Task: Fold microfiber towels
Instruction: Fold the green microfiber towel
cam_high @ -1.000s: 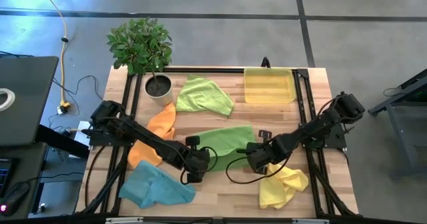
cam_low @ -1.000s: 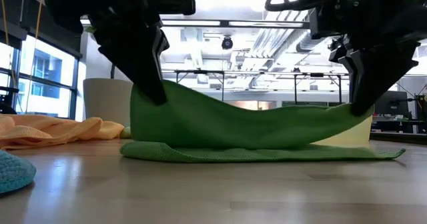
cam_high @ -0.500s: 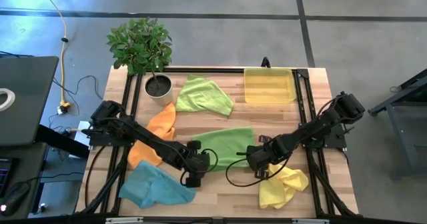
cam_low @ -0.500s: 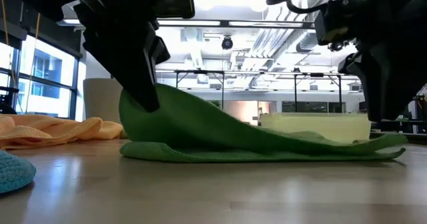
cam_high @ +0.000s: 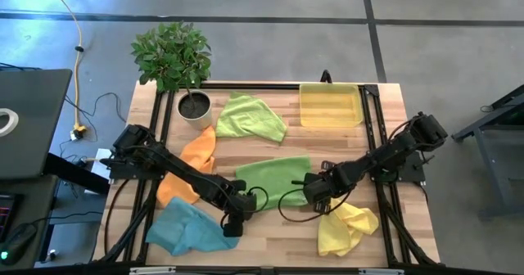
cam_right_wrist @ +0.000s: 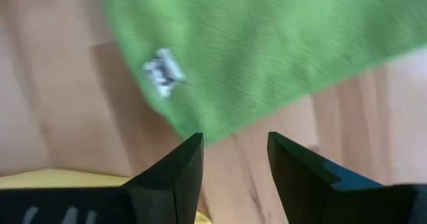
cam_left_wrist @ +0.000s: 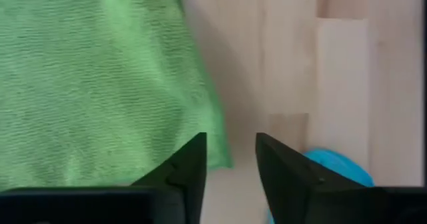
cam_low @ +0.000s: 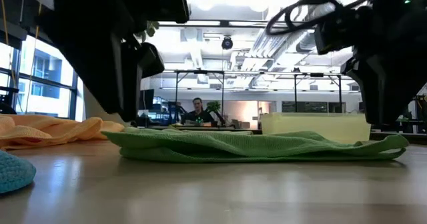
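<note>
A lime green microfiber towel (cam_high: 274, 179) lies folded and flat on the wooden table's middle, its layers resting on one another (cam_low: 253, 146). My left gripper (cam_high: 237, 214) stands open just above the towel's near left corner (cam_left_wrist: 217, 159), with bare wood between its fingers (cam_left_wrist: 230, 167). My right gripper (cam_high: 315, 196) stands open over the towel's near right edge (cam_right_wrist: 200, 127), beside a white tag (cam_right_wrist: 162, 69). Neither holds anything.
A second lime green towel (cam_high: 250, 118) lies at the back. An orange one (cam_high: 192, 164) lies at the left, a light blue one (cam_high: 192, 230) near left and a yellow one (cam_high: 348, 228) near right. A yellow tray (cam_high: 330, 105) and a potted plant (cam_high: 194, 103) stand along the far edge.
Both grippers held the green towel's upper layer raised above its lower layer. The right one let go first and that end dropped, then the left let go. The layer has fallen flat onto the lower one. My left gripper has tipped toward the near edge.
</note>
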